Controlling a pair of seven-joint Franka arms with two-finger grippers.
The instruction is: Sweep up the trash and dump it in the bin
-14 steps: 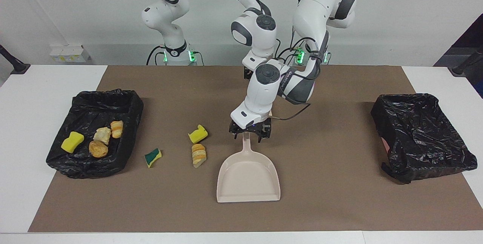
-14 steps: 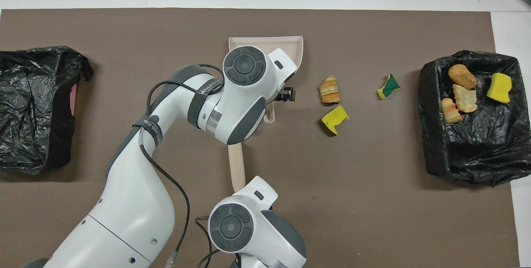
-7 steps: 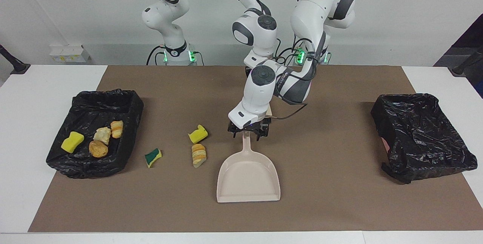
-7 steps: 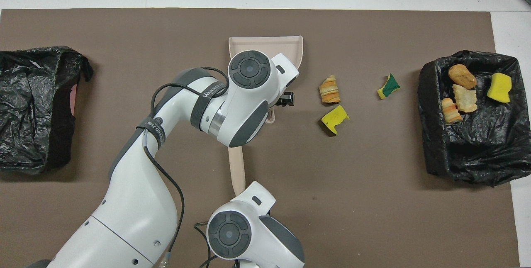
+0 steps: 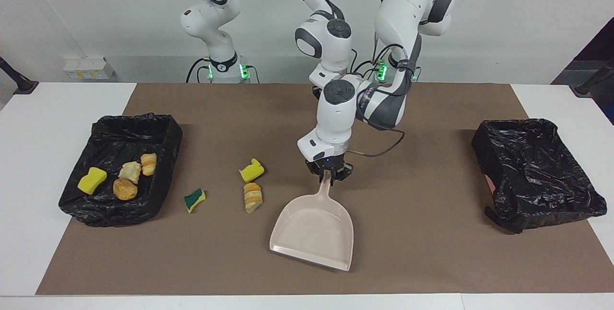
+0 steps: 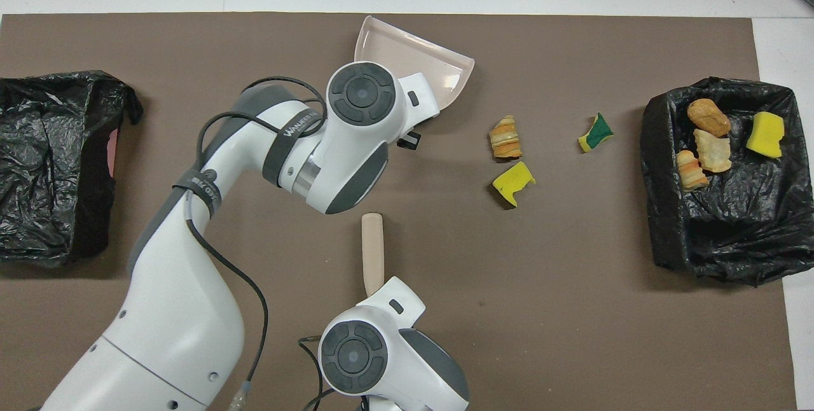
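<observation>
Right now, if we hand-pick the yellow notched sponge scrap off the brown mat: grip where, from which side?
Take the yellow notched sponge scrap across its middle, coming straight down from above. It lies flat on the brown mat, apart from the striped orange-tan bread lump beside it, so there should be room on both sides.

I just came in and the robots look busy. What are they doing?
They are getting ready to sweep up trash. The left gripper is shut on the handle of the dustpan and holds it tilted over the brown mat. The right gripper, hidden under its own wrist, is closed, apparently on the brush. Three scraps lie on the mat beside the dustpan. Four more are in the black-lined bin at the right arm's end.
</observation>
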